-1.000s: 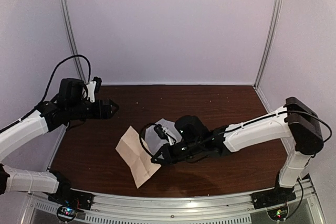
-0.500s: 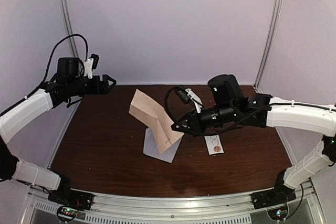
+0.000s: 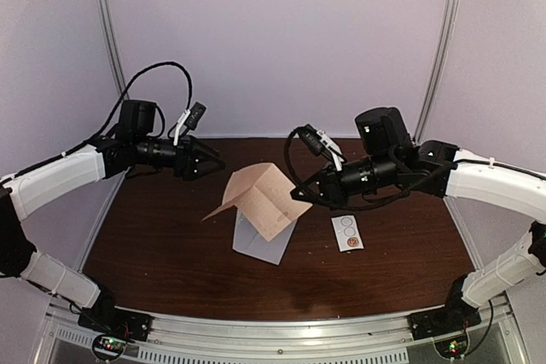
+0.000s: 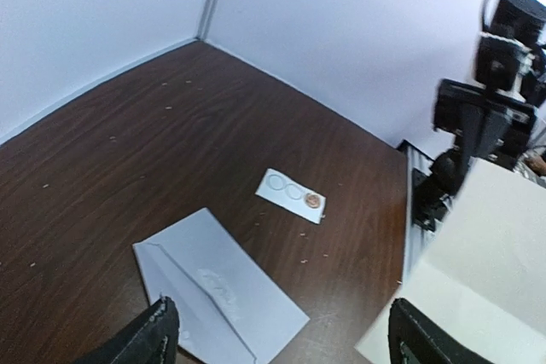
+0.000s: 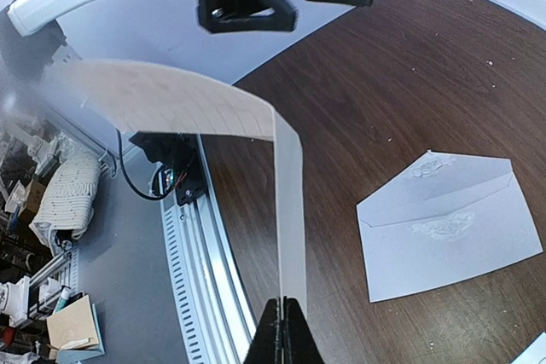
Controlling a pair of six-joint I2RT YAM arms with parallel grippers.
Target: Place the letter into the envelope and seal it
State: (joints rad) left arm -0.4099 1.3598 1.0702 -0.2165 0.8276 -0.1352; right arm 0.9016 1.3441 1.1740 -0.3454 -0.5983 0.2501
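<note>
Our right gripper (image 3: 299, 196) pinches the letter (image 3: 263, 200) by one corner, left gripper (image 3: 215, 162) spread wide at its 10 o'clock; floppy sheet could slip out

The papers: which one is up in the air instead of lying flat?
The tan creased letter, pinched at its edge by the right pincer. The grey-white envelope and the small sticker strip both lie flat on the table.

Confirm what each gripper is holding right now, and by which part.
Right gripper pinches the tan letter at one edge, in the air. Left gripper is open and empty. The envelope lies unheld below.
</note>
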